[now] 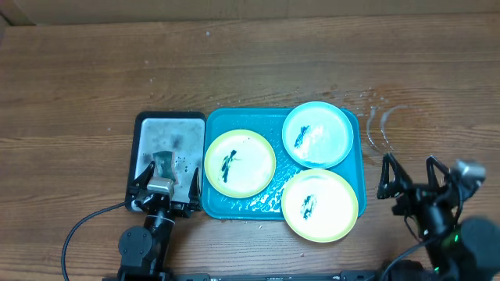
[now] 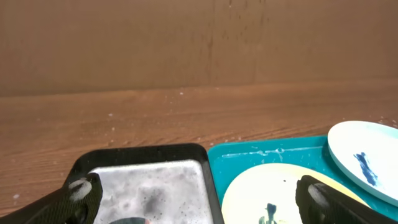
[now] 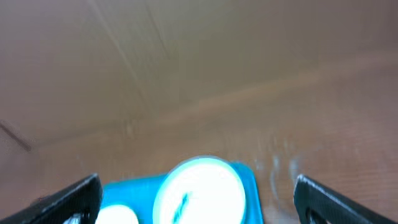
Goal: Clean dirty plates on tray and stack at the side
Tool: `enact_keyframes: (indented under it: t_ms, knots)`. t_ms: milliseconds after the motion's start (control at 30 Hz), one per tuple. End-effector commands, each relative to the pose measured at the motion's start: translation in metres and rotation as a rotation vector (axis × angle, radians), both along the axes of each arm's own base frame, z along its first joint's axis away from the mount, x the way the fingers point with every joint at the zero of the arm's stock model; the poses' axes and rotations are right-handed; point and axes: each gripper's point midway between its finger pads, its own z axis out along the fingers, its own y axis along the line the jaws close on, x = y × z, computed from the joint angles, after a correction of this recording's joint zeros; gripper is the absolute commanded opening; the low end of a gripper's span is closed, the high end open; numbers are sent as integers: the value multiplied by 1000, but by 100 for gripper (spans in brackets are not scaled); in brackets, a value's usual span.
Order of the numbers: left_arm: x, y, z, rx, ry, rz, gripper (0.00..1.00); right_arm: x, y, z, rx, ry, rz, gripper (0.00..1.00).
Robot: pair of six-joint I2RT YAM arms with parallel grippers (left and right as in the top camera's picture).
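Three plates lie on the teal tray point(image 1: 356, 168). A yellow-green rimmed plate point(image 1: 239, 162) is at its left, a light blue rimmed plate point(image 1: 316, 134) at its back right, and a second yellow-green plate point(image 1: 319, 204) at its front right, overhanging the rim. All three carry black smears. My left gripper point(image 1: 162, 178) is open over the front of the small grey tray point(image 1: 170, 139), above a dark sponge point(image 1: 164, 161). My right gripper point(image 1: 411, 173) is open and empty over bare wood right of the teal tray. In the right wrist view the blue plate point(image 3: 200, 191) is blurred.
The black-rimmed grey tray point(image 2: 149, 186) is wet and speckled, touching the teal tray's left edge point(image 2: 267, 155). Water streaks point(image 1: 379, 129) mark the wood right of the teal tray. Wooden table extends behind and to both sides.
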Motion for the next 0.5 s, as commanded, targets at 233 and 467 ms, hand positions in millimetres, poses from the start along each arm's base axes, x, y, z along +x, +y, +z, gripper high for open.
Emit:
enact_keyframes:
  t_ms: [233, 467]
  knots:
    - [0, 2, 0, 8, -6, 6, 100, 19, 24, -21, 94, 499, 136, 100]
    - [0, 2, 0, 8, -6, 6, 100, 14, 25, -87, 154, 932, 117, 100]
